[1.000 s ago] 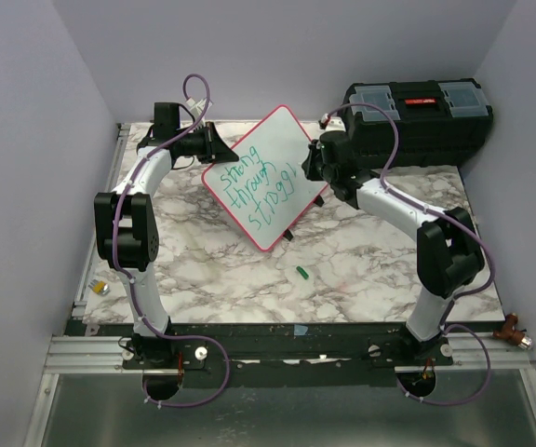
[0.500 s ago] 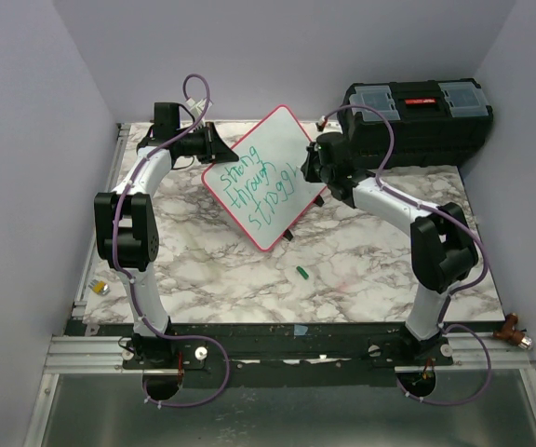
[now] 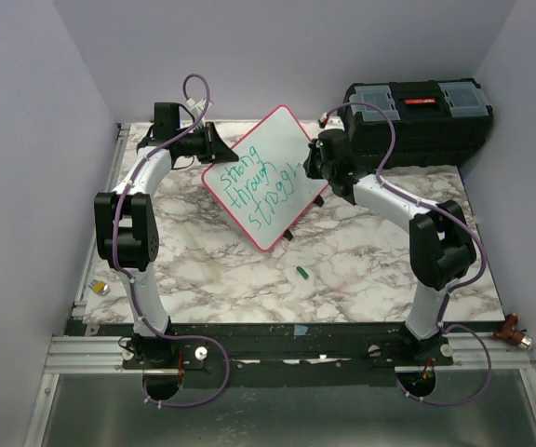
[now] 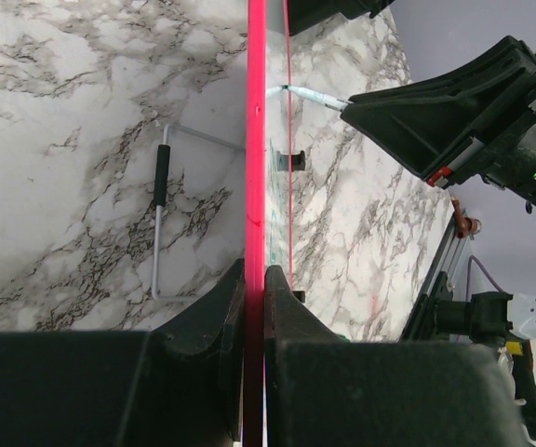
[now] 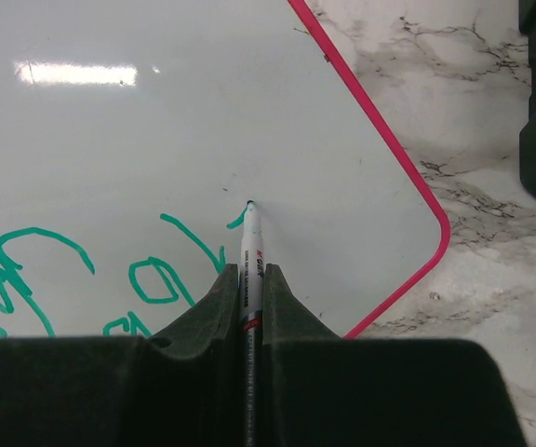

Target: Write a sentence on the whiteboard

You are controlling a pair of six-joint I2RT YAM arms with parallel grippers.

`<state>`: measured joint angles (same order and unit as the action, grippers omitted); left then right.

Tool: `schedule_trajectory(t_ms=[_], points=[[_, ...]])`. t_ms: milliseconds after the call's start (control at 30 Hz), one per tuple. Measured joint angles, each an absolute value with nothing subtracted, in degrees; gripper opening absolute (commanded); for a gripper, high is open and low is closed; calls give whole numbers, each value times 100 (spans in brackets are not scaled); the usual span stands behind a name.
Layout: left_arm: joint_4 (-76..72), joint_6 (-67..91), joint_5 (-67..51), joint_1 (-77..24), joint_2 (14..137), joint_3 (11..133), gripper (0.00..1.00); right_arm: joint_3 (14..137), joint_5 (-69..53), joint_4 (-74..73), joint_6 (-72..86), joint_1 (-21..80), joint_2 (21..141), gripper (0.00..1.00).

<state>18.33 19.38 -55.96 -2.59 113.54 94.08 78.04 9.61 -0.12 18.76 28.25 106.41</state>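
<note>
The whiteboard [image 3: 266,158], white with a pink-red frame, stands tilted on the marble table, one corner down. My left gripper [image 3: 214,149] is shut on its left edge; in the left wrist view the frame [image 4: 255,140] runs between the fingers [image 4: 255,279]. Green lines of the sentence [image 3: 254,191] cross the board. My right gripper [image 3: 311,166] is shut on a white marker [image 5: 251,256]. The marker's tip touches the whiteboard [image 5: 203,121] at the end of a short green stroke, right of the last letters [image 5: 152,279]. The right gripper's midpoint in its own view is [image 5: 250,279].
A black toolbox [image 3: 417,116] stands at the back right, close behind the right arm. A green marker cap [image 3: 301,273] lies on the marble in front of the board. A wire stand [image 4: 161,214] rests behind the board. A small object [image 3: 100,289] sits at the left edge.
My right gripper has shifted slightly toward the far side with the marker against the board. The left gripper and the whiteboard have stayed still.
</note>
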Motion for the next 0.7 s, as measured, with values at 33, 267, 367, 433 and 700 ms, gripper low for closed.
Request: schedule_trajectory(t_ms=[33,267,367,433,700], points=[[1831,1938,-5599,-259,11354,9408,0,7830,961,-14,1865,2818,10654,1],[1831,1938,-5599,-259,11354,9408,0,7964,952,-12,1837,2812,10726,1],[1833,1938,-5599,-259,11354,9408,0,7964,910,-12,1837,2805,10726,0],[1833,1938,-5599,-259,11354,9408,0,7964,882,-12,1837,2801,10726,1],[1837,1938,-5596,-259,11354,9408,0,7948,779,5,1839,2788,10724,1]])
